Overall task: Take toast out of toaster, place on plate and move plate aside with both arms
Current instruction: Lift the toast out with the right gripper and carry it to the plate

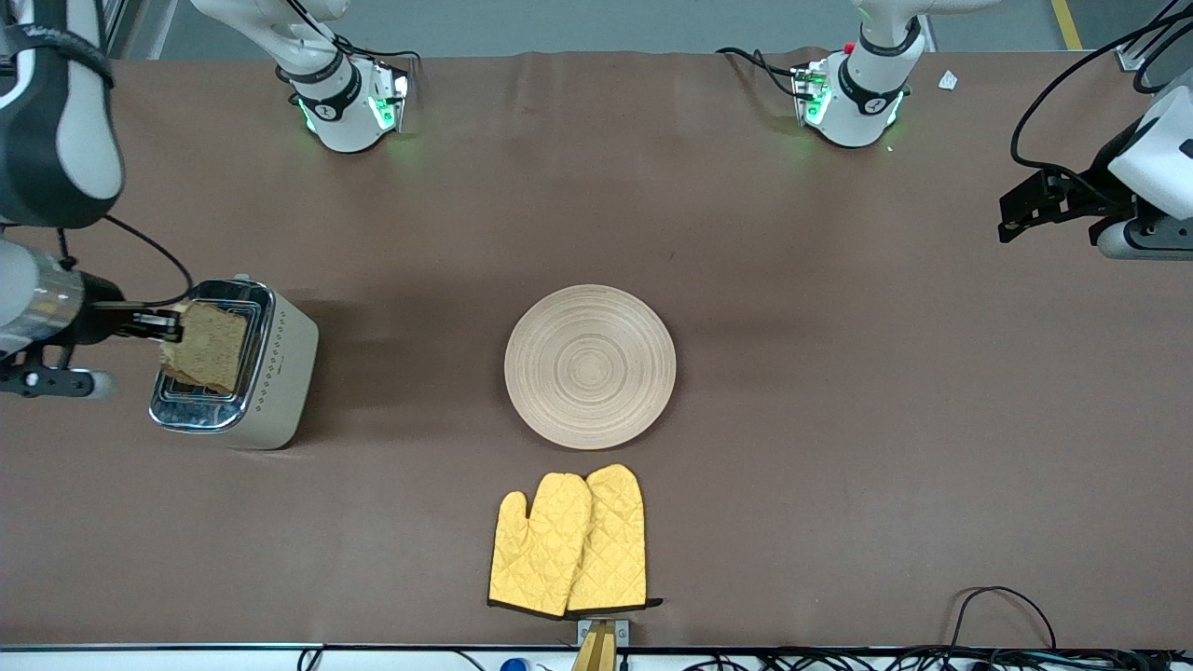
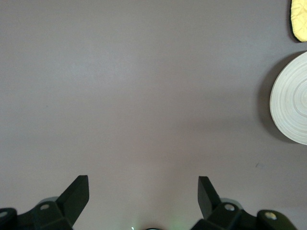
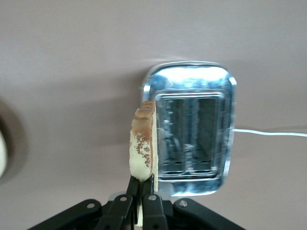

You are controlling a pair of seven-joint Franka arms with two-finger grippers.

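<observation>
Above the toaster (image 1: 238, 365) at the right arm's end of the table, the toast (image 1: 207, 347) is held clamped by its edge in the right gripper (image 1: 166, 325), clear of the slots, while the left gripper (image 2: 144, 194) waits with jaws spread over bare tablecloth, well apart from the plate (image 1: 590, 365).

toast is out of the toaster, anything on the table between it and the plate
Nothing visible. The right gripper, jaws shut on the toast, holds it over the toaster. Only bare table lies from there to the plate; the oven mitts lie nearer the front camera than the plate.
</observation>
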